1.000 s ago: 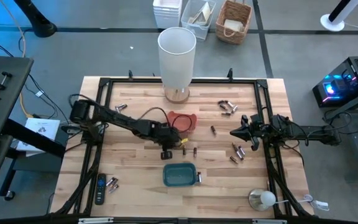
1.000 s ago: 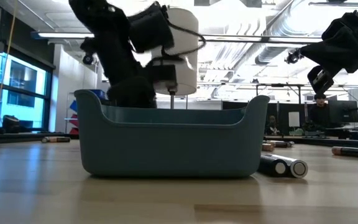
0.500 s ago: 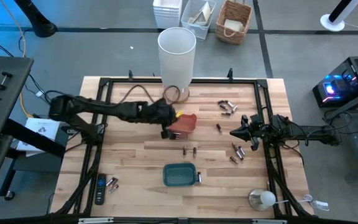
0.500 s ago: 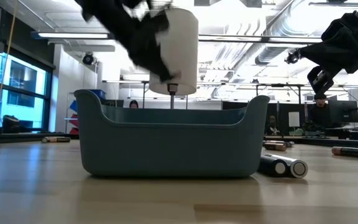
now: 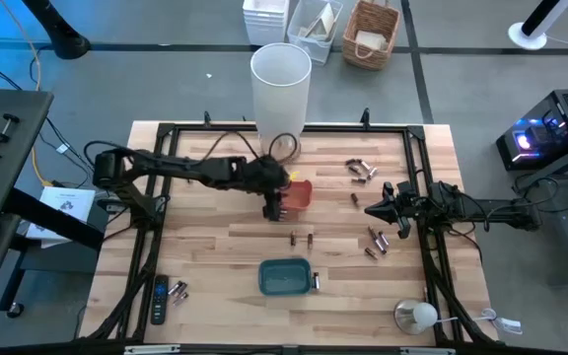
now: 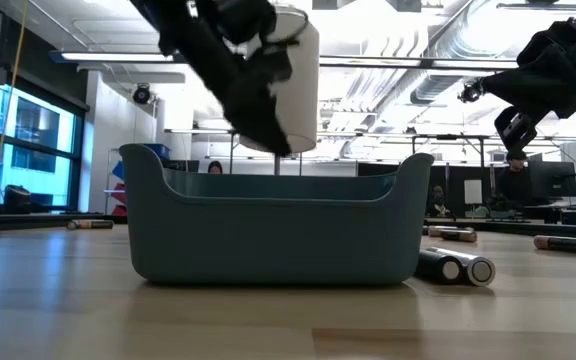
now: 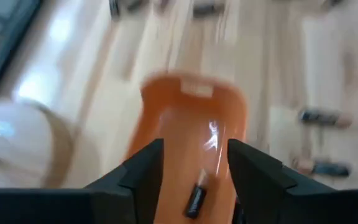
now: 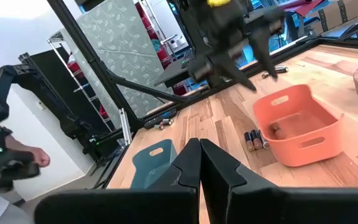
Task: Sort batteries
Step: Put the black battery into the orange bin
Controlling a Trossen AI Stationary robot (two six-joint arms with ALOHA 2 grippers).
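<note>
My left gripper [image 5: 275, 209] hangs open over the orange tray [image 5: 301, 193], its fingers apart above the tray's hollow [image 7: 191, 118]. One battery [image 7: 194, 200] lies inside that tray, below the fingers and apart from them. The blue tray [image 5: 284, 277] stands nearer the front edge. Loose batteries lie on the wood: a pair [image 5: 301, 238] between the trays, a group [image 5: 361, 170] at the far right, several [image 5: 378, 242] under the right arm, and some [image 5: 176, 289] at the near left. My right gripper [image 5: 369, 209] waits shut above the table's right side.
A tall white cylinder [image 5: 281, 84] on a wooden base stands at the far edge, just behind the orange tray. A flat black remote [image 5: 158, 301] lies near left, and a round lamp [image 5: 417, 316] near right. Black frame rails [image 5: 166, 177] run along the table's sides.
My left gripper has gone from the table's middle toward the far edge and now stands over the orange tray. A lone battery right of that tray has rolled a little toward the table's right edge.
</note>
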